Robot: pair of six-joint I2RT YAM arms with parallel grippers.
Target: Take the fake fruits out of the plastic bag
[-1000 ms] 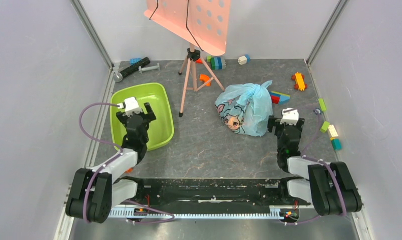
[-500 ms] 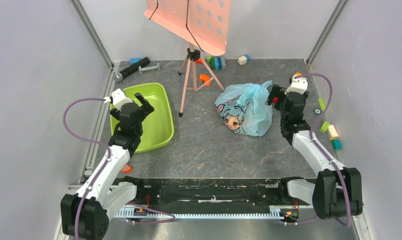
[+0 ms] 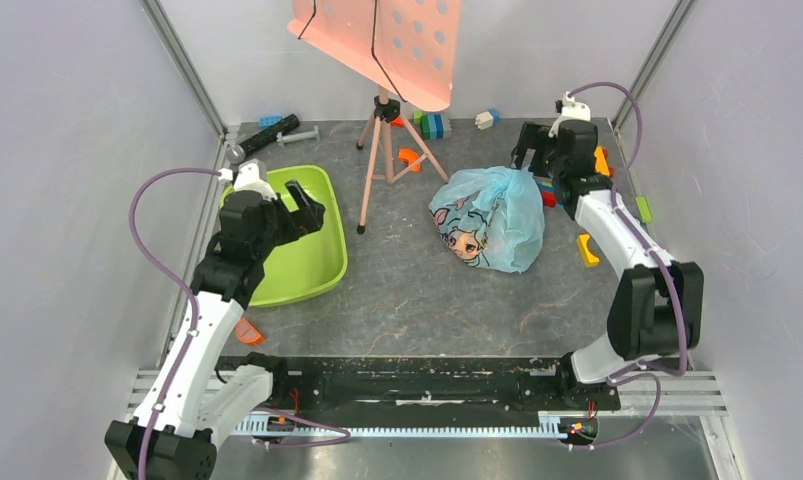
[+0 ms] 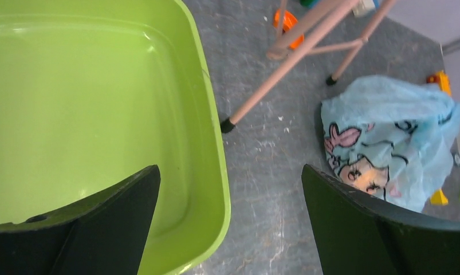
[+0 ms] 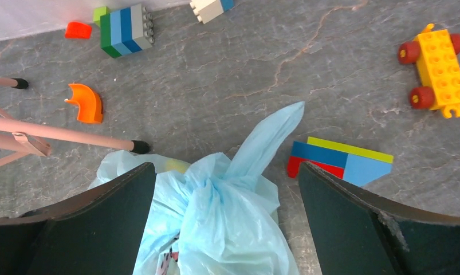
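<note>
The plastic bag [image 3: 489, 218], light blue with a cartoon girl's face, lies knotted shut on the grey table right of centre. It also shows in the left wrist view [image 4: 388, 143] and the right wrist view [image 5: 227, 217]. The fake fruits are hidden inside; only a faint yellow patch [image 5: 173, 166] shows through. My right gripper [image 3: 535, 150] is open and empty at the bag's far right, its jaws standing on either side of the knot [image 5: 226, 166]. My left gripper [image 3: 307, 203] is open and empty over the tub's right rim [image 4: 230, 169], well left of the bag.
A lime-green tub [image 3: 335, 225] sits at the left. A pink stand's tripod [image 3: 385, 140] stands between the tub and the bag. Loose toy bricks lie around the bag: a blue-red-yellow one [image 5: 342, 160], a yellow wheeled one [image 5: 436, 66], an orange curved piece [image 5: 85, 103].
Both arms have reached forward. The right gripper went from the bag's near right side to its far end, over the knot. The left gripper moved forward and turned right over the tub's rim.
</note>
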